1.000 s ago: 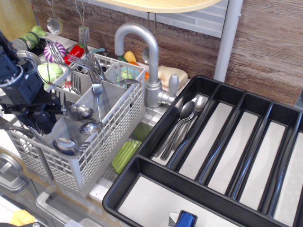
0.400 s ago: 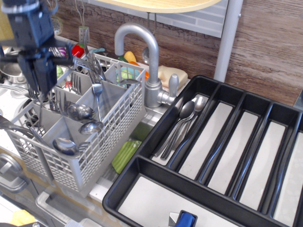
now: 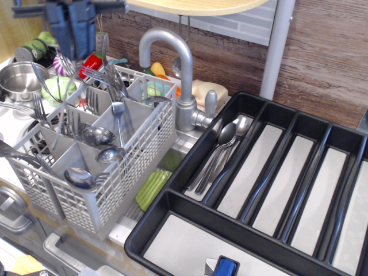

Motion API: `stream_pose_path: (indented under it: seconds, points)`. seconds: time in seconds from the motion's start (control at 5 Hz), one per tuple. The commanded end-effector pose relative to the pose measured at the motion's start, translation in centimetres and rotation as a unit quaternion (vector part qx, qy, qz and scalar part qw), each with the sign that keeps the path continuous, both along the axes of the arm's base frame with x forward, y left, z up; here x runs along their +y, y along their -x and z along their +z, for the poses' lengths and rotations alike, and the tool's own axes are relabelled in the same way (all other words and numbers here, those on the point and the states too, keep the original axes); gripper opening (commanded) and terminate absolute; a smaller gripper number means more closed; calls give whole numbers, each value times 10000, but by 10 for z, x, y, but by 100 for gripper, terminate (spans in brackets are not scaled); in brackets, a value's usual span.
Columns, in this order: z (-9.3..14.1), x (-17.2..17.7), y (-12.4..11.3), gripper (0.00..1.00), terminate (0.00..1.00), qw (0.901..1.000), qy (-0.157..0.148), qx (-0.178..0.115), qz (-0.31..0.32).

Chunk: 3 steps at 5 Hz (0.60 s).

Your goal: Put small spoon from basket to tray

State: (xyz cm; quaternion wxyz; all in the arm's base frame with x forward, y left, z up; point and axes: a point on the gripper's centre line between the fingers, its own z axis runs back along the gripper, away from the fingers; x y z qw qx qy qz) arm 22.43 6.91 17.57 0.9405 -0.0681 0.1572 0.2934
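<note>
The grey lattice basket [image 3: 135, 152] stands at the left and holds forks and several steel spoons [image 3: 98, 136] with bowls up. I cannot tell which of them is the small spoon. The black tray [image 3: 190, 224] fills the right, and its leftmost long compartment holds a few spoons [image 3: 225, 135]. My gripper [image 3: 75, 49] hangs at the top left, above the basket's back corner, fingers pointing down. Its fingers look close together. A thin, blurred piece of steel cutlery hangs from them.
A steel faucet [image 3: 172, 52] rises between basket and tray. A steel pot [image 3: 17, 80] and toy vegetables sit at the far left behind the basket. A green item [image 3: 152, 187] lies in the sink gap. A blue object [image 3: 225, 267] is in the tray's wide compartment.
My gripper has risen out of the basket's left compartments and moved up and to the right, to the top of the view. A thin piece of steel cutlery has come up with it; the other cutlery in basket and tray looks unmoved.
</note>
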Motion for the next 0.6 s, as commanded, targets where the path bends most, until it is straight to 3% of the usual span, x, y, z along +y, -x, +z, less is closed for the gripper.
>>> stream_pose_path:
  seconds: [0.0, 0.2, 0.4]
  points:
    - [29, -33, -24, 0, 0, 9915, 740, 82, 1070]
    - [26, -45, -36, 0, 0, 9839, 953, 152, 1506]
    - [9, -63, -48, 0, 0, 9807, 790, -74, 1789]
